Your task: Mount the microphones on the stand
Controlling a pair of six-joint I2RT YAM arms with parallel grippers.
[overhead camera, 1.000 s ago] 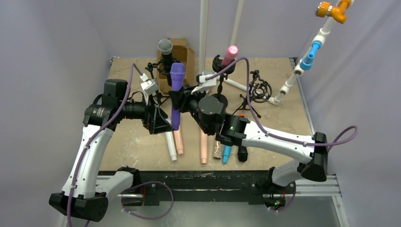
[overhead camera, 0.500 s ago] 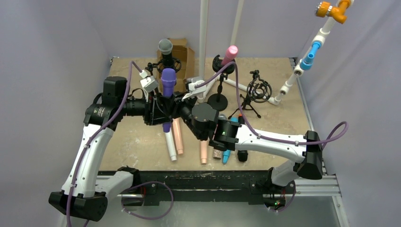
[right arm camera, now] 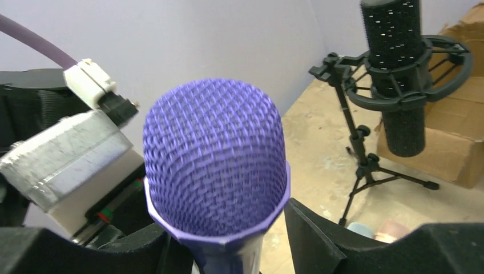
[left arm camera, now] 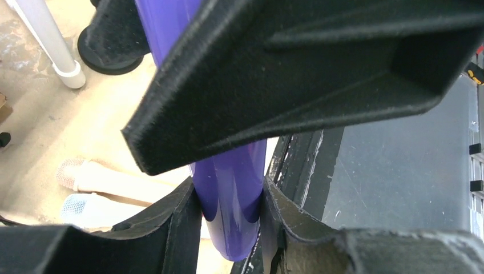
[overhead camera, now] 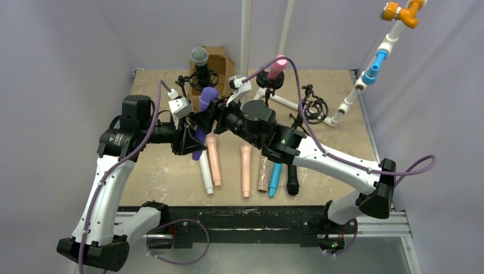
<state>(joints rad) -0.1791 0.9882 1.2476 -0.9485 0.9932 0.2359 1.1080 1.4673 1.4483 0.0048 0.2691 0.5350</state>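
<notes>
Since half a second ago the right arm has moved only a little, and it still covers part of the row of mics lying on the table point(overhead camera: 160, 171). The purple microphone point(overhead camera: 206, 98) is still leaning, head toward the back and tail toward the near edge.

The left gripper point(overhead camera: 196, 142) is clamped on the lower part of that mic's handle. In the left wrist view both fingers point(left arm camera: 182, 228) press against the purple body, 1 on each side, with the rounded tail poking out below them.

The right gripper point(overhead camera: 213, 113) sits higher up, just under the mesh head. From its wrist camera the head fills the middle and a finger point(right arm camera: 319, 240) stands on either side of the neck. I can't tell whether they're actually squeezing it or just straddling it.

So the purple mic is up in the air between the 2 arms, left of center, not in any stand.

At the back, a black microphone point(overhead camera: 200, 61) stands in a shock-mount stand in front of a cardboard box point(overhead camera: 224, 64), and a pink microphone point(overhead camera: 278, 64) sits in another stand. A 3rd small tripod stand point(overhead camera: 313, 108) is off to the right.

Lying on the table in a row, left to right: white mic point(overhead camera: 205, 177), 2 peach mics point(overhead camera: 214, 161), glitter mic point(overhead camera: 263, 174), blue mic point(overhead camera: 275, 179), black mic point(overhead camera: 293, 180).
</notes>
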